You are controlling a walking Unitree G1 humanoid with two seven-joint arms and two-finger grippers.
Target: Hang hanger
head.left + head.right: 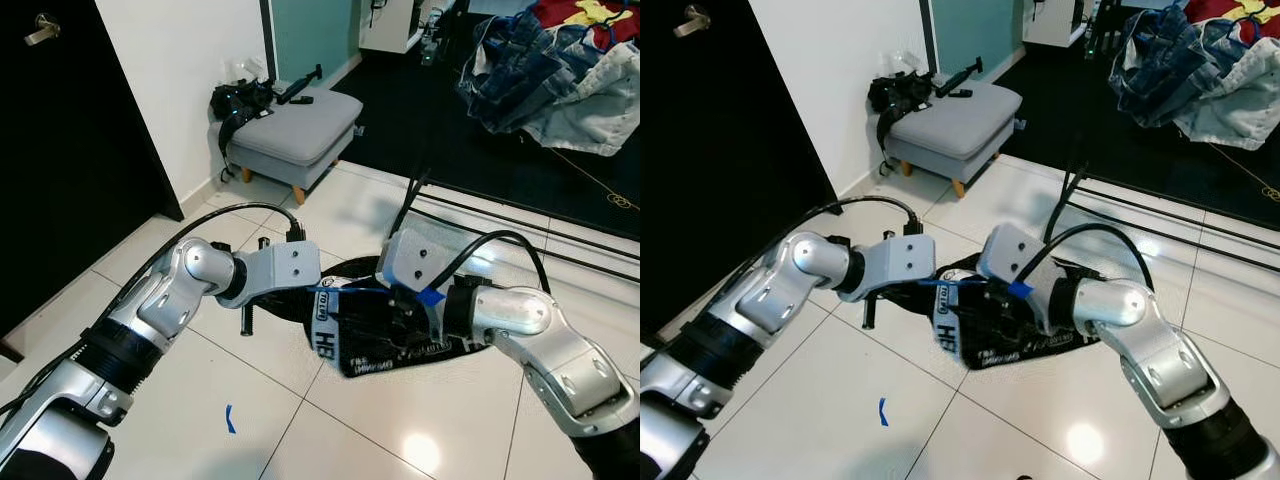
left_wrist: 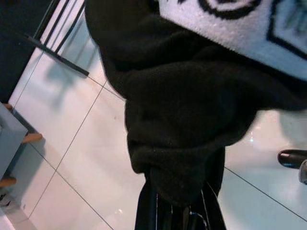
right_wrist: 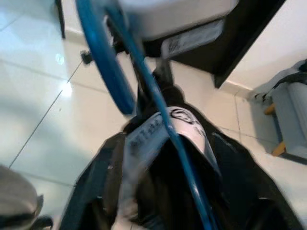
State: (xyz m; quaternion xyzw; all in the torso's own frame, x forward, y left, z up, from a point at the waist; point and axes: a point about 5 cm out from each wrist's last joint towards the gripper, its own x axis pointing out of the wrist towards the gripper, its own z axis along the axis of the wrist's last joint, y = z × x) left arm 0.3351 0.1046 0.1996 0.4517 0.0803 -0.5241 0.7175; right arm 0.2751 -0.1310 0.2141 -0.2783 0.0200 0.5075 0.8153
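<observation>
Both tools meet low over the tiled floor (image 1: 200, 400), in front of the black rack (image 1: 520, 215), each buried in the same dark garment (image 1: 400, 335). Left tool (image 1: 318, 300) reaches in from the side away from the rack; its wrist view looks straight into black knit and a white printed band, so I cannot tell whether its fingers are clenched. Right tool (image 1: 405, 300) comes in from the rack side, and its wrist view shows the blue hanger (image 3: 144, 81) running across the garment's white band (image 3: 163, 127), but whether it is clamped on the wire I cannot tell.

Largest to smallest around the rack: dark rug behind it, a heap of denim and pale clothes (image 1: 545, 75) beyond it, the grey stool (image 1: 295, 130) off to the left by the wall, and a blue tape mark (image 1: 229, 418) on the floor nearer the robot.

Judging the step: the hanger is being worked into the garment. Doing it well means keeping the cloth taut between the arms, seating both shoulders on the wire, and leaving the hook free before lifting toward the rack.
</observation>
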